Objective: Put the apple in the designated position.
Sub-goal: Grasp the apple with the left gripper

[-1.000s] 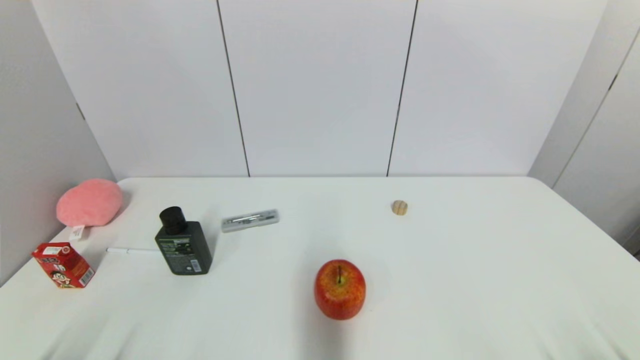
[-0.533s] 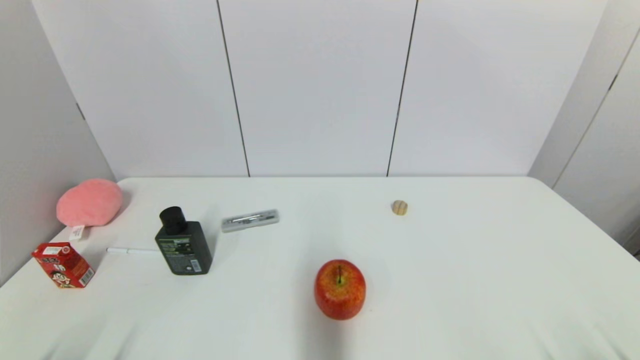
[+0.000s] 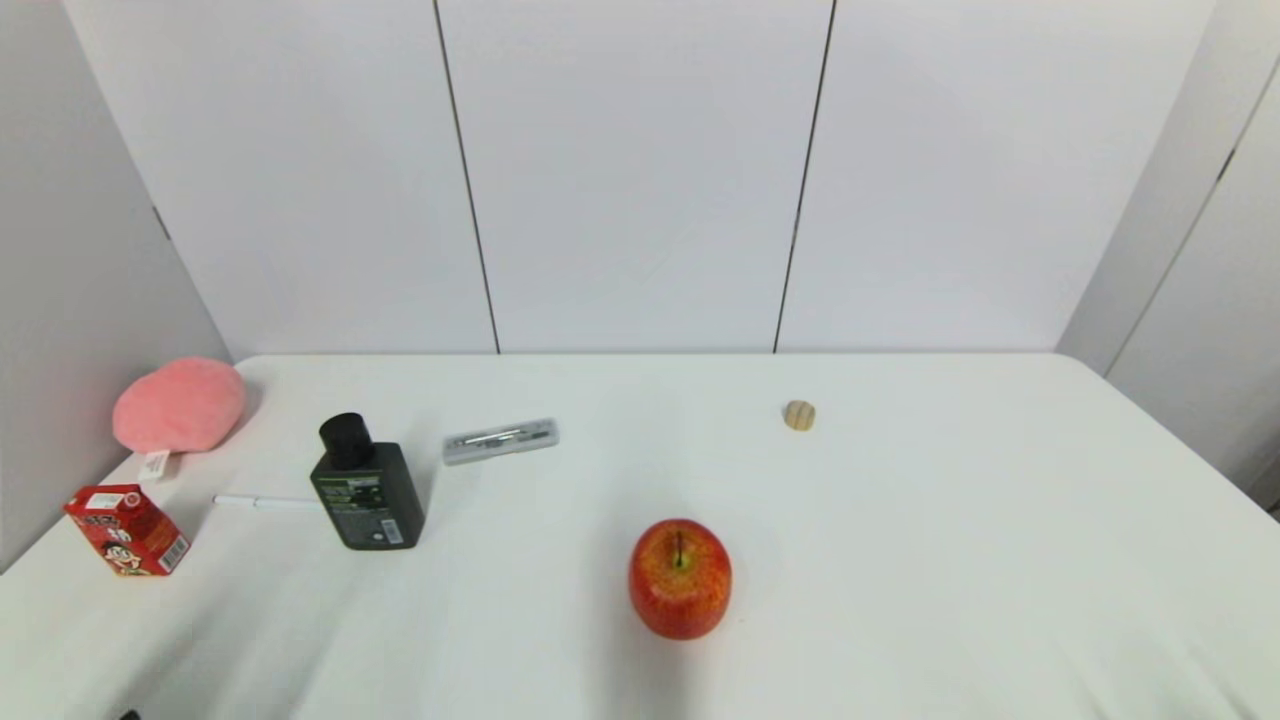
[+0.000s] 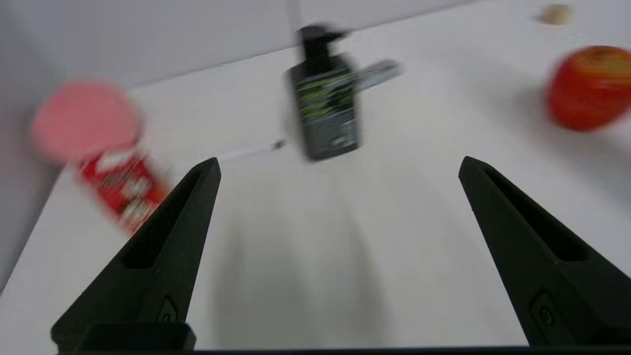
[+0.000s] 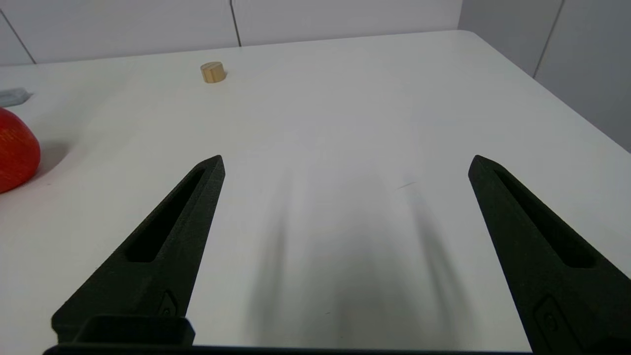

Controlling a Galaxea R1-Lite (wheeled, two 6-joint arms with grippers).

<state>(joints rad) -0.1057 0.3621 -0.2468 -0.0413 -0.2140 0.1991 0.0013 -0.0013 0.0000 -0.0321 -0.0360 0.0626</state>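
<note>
Standing upright and untouched, the apple (image 3: 680, 578) sits on the white table (image 3: 950, 560) toward the near edge, about midway between the left and right edges, stem up; nothing grips it.

Step in hand, as I judge it: the very start, approach not yet made; no patch of the tabletop is marked, so the designated position cannot be picked out.

Left gripper (image 4: 340, 165): fingers spread wide, empty, low over the near-left part of the table; apple off to one side of its line, well apart.
Right gripper (image 5: 347, 162): fingers likewise wide apart, empty, over the bare near-right part of the table; apple (image 5: 15, 150) only at the margin of its view.

Next move calls for: one arm to swing toward the apple, set open fingers either side of its widest part, close, then lift; round smooth fruit, likely to roll if nudged off-centre.

Views compared:
- head view shows whole layout; neither gripper clearly seen there;
- left wrist view alone shows the left fingers, plus dark bottle (image 4: 325, 106), red carton (image 4: 121, 190), pink plush (image 4: 84, 121), blurred;
- right wrist view shows wooden bead (image 5: 213, 72) toward the far edge, and bare tabletop toward the right edge.
</note>
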